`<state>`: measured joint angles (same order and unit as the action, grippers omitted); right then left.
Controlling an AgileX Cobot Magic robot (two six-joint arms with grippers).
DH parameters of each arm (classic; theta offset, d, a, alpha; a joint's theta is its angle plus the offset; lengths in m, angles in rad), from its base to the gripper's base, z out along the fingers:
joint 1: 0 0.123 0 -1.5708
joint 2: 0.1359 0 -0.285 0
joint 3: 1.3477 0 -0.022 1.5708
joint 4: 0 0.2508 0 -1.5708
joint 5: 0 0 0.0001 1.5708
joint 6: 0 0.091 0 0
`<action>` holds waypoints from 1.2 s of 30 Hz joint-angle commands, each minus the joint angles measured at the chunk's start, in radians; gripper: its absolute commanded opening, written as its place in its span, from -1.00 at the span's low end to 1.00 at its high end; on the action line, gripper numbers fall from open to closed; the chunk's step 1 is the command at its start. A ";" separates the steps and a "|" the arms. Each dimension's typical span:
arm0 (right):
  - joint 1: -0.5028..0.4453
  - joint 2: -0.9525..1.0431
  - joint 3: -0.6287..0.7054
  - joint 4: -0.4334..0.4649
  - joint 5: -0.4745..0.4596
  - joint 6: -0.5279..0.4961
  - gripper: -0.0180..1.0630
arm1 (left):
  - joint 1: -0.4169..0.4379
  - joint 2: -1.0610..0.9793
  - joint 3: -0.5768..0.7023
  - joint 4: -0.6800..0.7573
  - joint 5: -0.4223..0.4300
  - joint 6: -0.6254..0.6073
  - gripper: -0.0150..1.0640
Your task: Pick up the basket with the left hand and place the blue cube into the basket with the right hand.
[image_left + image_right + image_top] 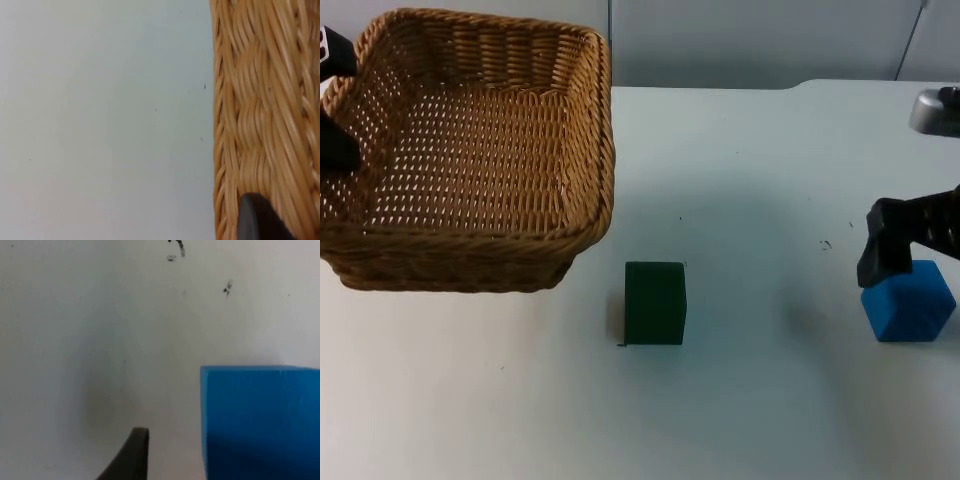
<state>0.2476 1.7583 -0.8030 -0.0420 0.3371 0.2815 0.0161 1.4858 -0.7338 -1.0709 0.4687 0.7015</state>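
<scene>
A: Starting nearest me, what is on the desk (750, 200)?

B: A dark green cube (655, 303) stands alone at the middle front, well apart from everything. It isn't part of my job. The blue cube (908, 300) rests on the desk off to my right side.

A: And your right claw (886, 262)?

B: It hangs at the blue cube's upper-left corner, one black fingertip (131, 454) just beside the cube's face with a strip of bare desk between them. I cannot tell whether this claw is released or clenched; it grips nothing that I can see.

A: What worries you?

B: In my judgement I sit off-centre. If I close like this, a finger may land on the cube's top or nudge it sideways instead of straddling it.

A: Farther back?

B: The wicker basket (470, 150) is at the far left, with my left claw (338, 120) at its left rim, a fingertip (257, 220) against the weave. Whether it is clamped I cannot tell. A weak hold there could let the basket tip.
</scene>
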 commanded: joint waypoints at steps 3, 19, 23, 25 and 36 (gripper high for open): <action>0.005 0.036 -0.006 -0.007 -0.046 0.009 0.86 | 0.002 -0.015 -0.005 -0.018 0.016 -0.001 -0.98; 0.005 0.131 -0.064 -0.005 -0.097 0.032 0.71 | 0.002 -0.015 -0.005 -0.016 0.027 -0.001 -0.98; 0.005 0.142 -0.078 -0.002 -0.082 0.056 0.31 | 0.002 -0.015 -0.005 -0.016 0.031 -0.001 -0.98; 0.005 0.142 -0.078 -0.005 -0.082 0.060 0.24 | 0.002 -0.015 -0.005 -0.016 0.031 -0.001 -0.98; 0.005 0.142 -0.078 -0.005 -0.078 0.060 -0.33 | 0.002 -0.015 -0.005 -0.016 0.036 -0.001 -0.98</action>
<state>0.2476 1.8993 -0.8789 -0.0420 0.2540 0.3364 0.0161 1.4858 -0.7338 -1.0684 0.4927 0.7035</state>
